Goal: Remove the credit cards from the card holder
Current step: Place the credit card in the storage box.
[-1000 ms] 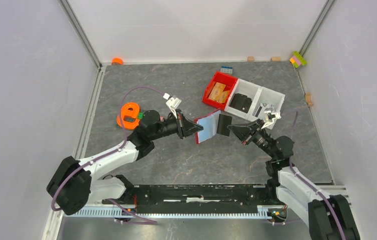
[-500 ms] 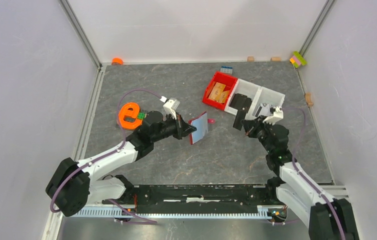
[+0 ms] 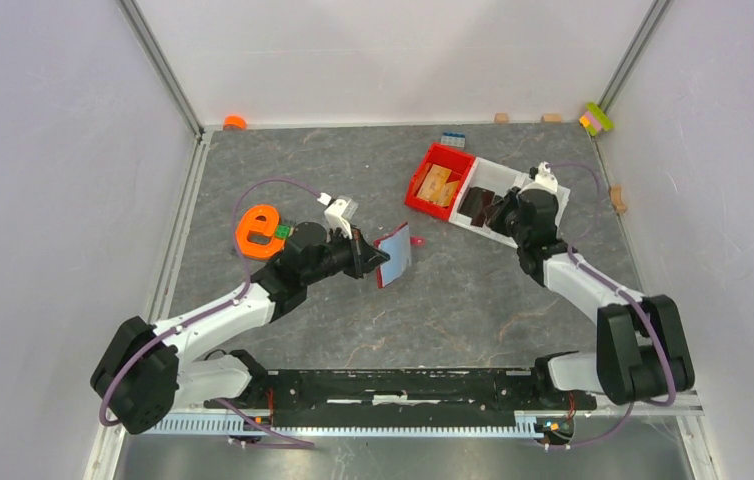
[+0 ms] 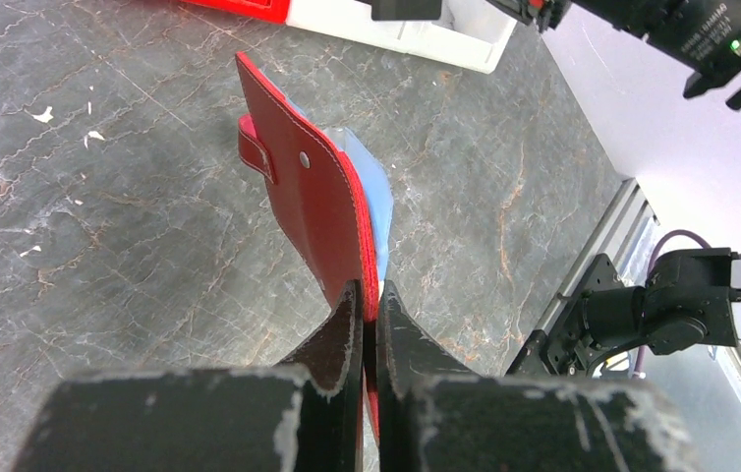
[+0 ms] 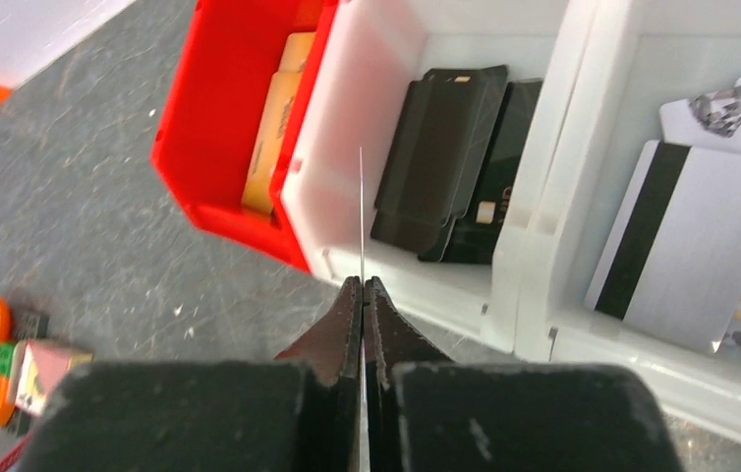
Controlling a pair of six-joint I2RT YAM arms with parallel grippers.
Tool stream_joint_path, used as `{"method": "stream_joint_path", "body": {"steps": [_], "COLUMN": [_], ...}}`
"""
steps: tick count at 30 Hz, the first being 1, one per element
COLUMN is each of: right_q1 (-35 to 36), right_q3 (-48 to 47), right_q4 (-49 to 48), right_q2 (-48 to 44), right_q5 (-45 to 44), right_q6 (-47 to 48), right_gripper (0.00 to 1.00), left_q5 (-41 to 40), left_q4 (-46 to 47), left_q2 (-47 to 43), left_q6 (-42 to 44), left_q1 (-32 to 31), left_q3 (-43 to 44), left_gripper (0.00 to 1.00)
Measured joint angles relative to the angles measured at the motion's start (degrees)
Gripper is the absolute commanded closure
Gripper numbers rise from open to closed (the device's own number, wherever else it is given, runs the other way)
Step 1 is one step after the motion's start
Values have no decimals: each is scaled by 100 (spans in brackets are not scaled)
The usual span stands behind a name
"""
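**Operator:** What do you have hold of?

**Arms:** My left jaws are pinched together on one edge of the card holder (image 4: 313, 197). I hold it up off the tabletop (image 3: 433, 310), tilted, about midway between the left and right edges. A light blue card (image 4: 374, 187) shows behind its red cover. My right jaws are squeezed tight on a thin card (image 5: 361, 211), seen edge-on, so I cannot tell its colour. It hangs over the white bin (image 5: 529, 226), close to the wall that meets the red bin (image 5: 219, 147).

**Operator:** Where is there room to move?

**Arms:** The broadest bare stretch runs from the holder to the near edge. The two bins sit toward the far right corner, touching each other. An orange piece (image 3: 260, 228) lies near the left edge, just beside my left arm. Small blocks (image 3: 596, 118) line the far edge.

**Operator:** Is there anything to read?

**Arms:** The orange piece is shaped like a lowercase "e". Black cards (image 5: 445, 162) fill the white compartment next to the red bin, and grey striped cards (image 5: 691, 246) fill the one beyond. Their print is too small to read. Tan cards (image 5: 273, 128) lie in the red bin.
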State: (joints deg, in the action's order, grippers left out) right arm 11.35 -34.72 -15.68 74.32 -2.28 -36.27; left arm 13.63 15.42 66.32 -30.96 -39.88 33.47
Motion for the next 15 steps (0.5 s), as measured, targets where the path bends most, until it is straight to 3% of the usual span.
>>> {"method": "stream_joint_path", "body": {"steps": [7, 15], "right_q1": [-225, -339], "right_q3": [-699, -1694], "right_q4": [160, -149], "right_q2": [999, 2450], "right_q5": [-114, 686], "right_q6": [-190, -431], "right_gripper": [100, 100], "left_q5": [0, 2], "left_q4": [-20, -35], "left_q2": [48, 166], "left_q6": [-2, -2], "left_q1": [0, 0], "left_q3": [31, 66], "left_gripper": [98, 98]}}
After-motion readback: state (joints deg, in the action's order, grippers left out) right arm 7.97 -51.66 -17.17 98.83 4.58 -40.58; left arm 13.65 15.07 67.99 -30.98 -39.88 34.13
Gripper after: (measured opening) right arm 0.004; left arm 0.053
